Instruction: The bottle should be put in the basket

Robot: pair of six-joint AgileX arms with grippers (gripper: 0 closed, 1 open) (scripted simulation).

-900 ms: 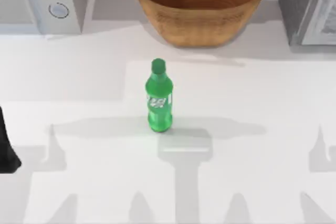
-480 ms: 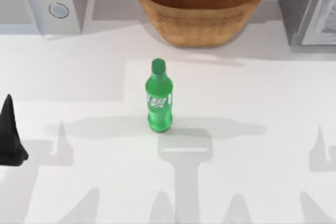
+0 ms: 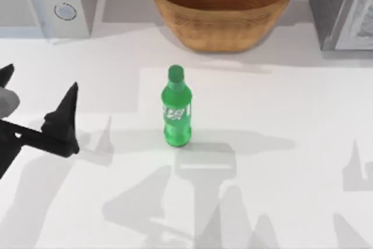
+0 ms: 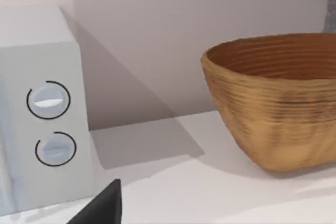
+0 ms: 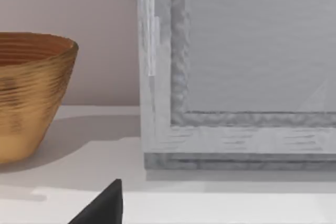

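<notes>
The small bright green plastic bottle [image 3: 176,109], with its green screw cap and white-and-green label, stands upright near the middle of the white table [image 3: 280,109], alone and untouched. Behind it, at the back edge of the table, sits the large round wicker basket [image 3: 221,5], tan-brown with ribbed rings inside; the bottle is outside it and apart from it. From the left wrist view the basket [image 4: 275,98] sits beside a light grey appliance with two round dials [image 4: 47,124]; that appliance [image 3: 49,1] occupies the back left corner. A grey framed cabinet-like box [image 3: 341,7] stands at the back right, and it is close in front of the right wrist camera [image 5: 236,77], next to the basket's rim [image 5: 31,93].

The left hand [image 3: 36,102] hovers over the left side of the table, well apart from the bottle, its two dark pointed fingers spread wide with nothing between them. Whether the right hand's fingers are apart or together I cannot tell; one dark fingertip [image 5: 102,205] pokes into its wrist view.
</notes>
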